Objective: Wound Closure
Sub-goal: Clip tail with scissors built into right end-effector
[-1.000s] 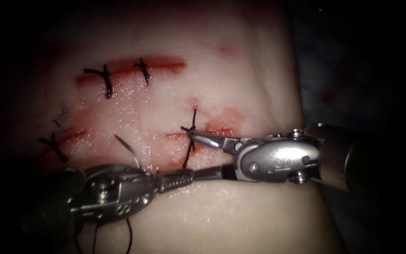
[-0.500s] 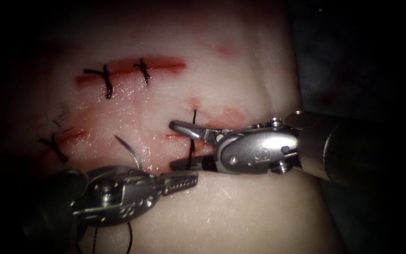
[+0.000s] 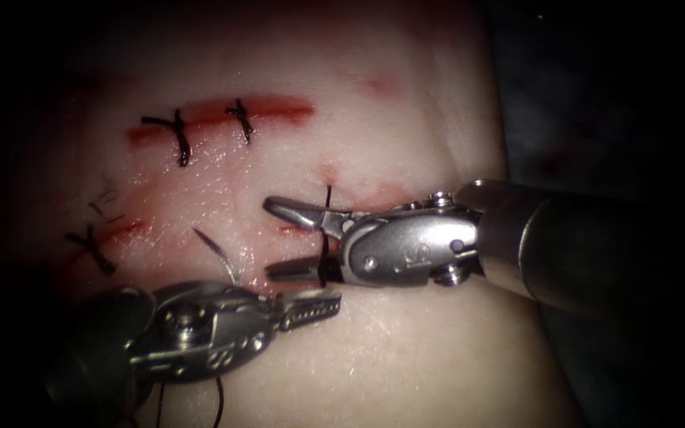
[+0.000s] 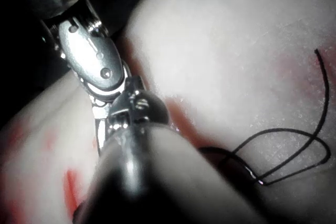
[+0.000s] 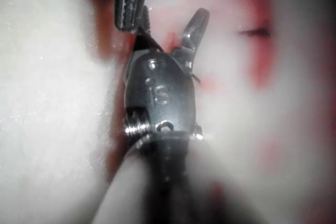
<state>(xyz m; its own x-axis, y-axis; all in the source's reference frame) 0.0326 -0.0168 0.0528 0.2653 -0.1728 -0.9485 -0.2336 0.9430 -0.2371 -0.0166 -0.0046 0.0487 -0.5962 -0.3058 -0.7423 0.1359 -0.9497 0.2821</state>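
Note:
On the tissue (image 3: 406,341), my right tool (image 3: 271,238) reaches in with its jaws open. They straddle the upright dark thread of a stitch (image 3: 327,196) on the lower cut (image 3: 291,230) and hold nothing. My left tool (image 3: 336,299) lies just below it, shut, with the end of that thread in its jaws. The curved needle (image 3: 216,252) rises left of that stitch, its lower end hidden behind the left tool, and neither tool holds it. Loose thread (image 4: 294,153) loops over the pale tissue. The right wrist view has the right tool (image 5: 165,22) beside the left tool's toothed jaw.
The upper cut (image 3: 279,105) carries two dark stitches (image 3: 180,136). Another stitch (image 3: 89,242) sits at the lower cut's left end, with red fluid (image 3: 394,194) around the cuts. Thread (image 3: 217,396) hangs below the left tool. The tissue's edge drops off at the right.
The right tool has moved left, its open jaws now around the stitch's thread. The left tool has edged slightly to the right. The needle has stayed in place.

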